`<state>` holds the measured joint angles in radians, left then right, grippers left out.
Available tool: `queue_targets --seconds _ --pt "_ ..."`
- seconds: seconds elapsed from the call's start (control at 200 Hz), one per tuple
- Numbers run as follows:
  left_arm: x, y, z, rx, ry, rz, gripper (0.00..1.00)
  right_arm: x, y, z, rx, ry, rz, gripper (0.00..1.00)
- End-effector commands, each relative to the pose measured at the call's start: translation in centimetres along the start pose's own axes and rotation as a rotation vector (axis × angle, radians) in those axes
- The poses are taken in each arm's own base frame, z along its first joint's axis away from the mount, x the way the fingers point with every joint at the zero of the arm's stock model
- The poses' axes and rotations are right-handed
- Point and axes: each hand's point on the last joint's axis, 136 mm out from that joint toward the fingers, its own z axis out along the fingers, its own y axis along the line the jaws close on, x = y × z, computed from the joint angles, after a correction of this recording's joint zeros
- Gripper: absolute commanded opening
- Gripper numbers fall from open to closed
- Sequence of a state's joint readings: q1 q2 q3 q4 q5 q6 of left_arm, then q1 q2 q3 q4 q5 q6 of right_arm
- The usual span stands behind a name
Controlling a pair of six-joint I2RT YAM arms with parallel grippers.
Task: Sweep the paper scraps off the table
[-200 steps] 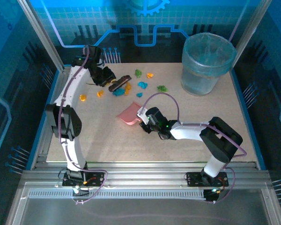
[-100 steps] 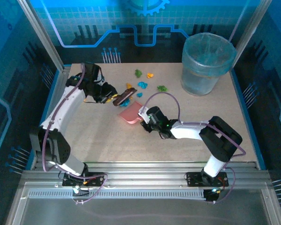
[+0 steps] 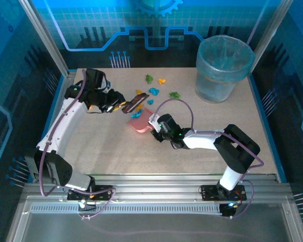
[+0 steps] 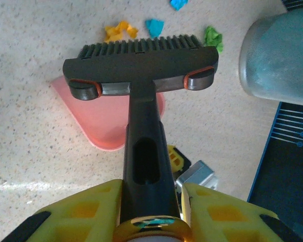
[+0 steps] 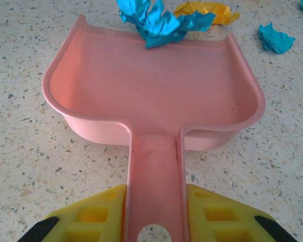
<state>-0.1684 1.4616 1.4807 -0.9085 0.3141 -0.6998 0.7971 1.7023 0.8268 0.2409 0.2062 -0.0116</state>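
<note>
1. Top view: over the last second the left gripper has swung in from the far side. It has drawn the brush up to the mouth of the dustpan. The right gripper has kept the dustpan where it was. I judge that one stroke is ending with only a few bits delivered. Most paper scraps lie on the table beyond the brush, towards the bin. Count: two arms, one brush, one dustpan, one bin, about six loose scraps past the brush.
2. Left wrist view: the left gripper is clenched on the handle of the brush. The brush head hangs over the far edge of the dustpan. Four scraps show past the bristles: one orange, two blue, one green.
3. Right wrist view: the right gripper grasps the handle of the dustpan, which lies flat on the table. One blue scrap sits on its lip and one orange lies just behind. Two more blue lie off to the right.
</note>
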Motion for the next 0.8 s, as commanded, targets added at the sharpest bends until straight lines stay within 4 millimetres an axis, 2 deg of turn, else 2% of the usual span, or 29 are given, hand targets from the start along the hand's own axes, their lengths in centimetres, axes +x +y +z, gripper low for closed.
queue_targets --seconds 0.0,0.16,0.22,0.355,0.535,0.655,0.795 --pt "-2.1 -1.1 0.4 -0.012 -0.03 0.056 0.0 -0.7 -0.4 0.4 0.015 -0.015 0.004 0.0" --pt "-5.0 -1.8 1.8 -0.075 -0.044 0.104 0.0 -0.7 -0.4 0.5 0.015 -0.012 0.005 0.0" --pt "-5.2 -1.9 2.8 -0.076 -0.015 0.107 0.0 -0.7 -0.4 0.5 0.015 -0.012 0.007 0.0" --pt "-5.2 -0.9 4.4 -0.11 0.024 0.103 0.0 -0.7 -0.6 0.5 0.018 -0.01 0.011 0.0" --pt "-3.3 -0.9 4.2 -0.066 0.063 0.081 0.0 -0.6 -0.6 0.6 0.02 -0.01 0.019 0.0" --pt "-0.6 -0.9 4.1 -0.022 0.122 0.071 0.0 -0.5 -0.7 0.7 0.024 -0.008 0.02 0.0" --pt "2.3 0.0 3.5 -0.019 0.167 0.061 0.0 -0.4 -1.0 0.7 0.029 -0.01 0.03 0.0"
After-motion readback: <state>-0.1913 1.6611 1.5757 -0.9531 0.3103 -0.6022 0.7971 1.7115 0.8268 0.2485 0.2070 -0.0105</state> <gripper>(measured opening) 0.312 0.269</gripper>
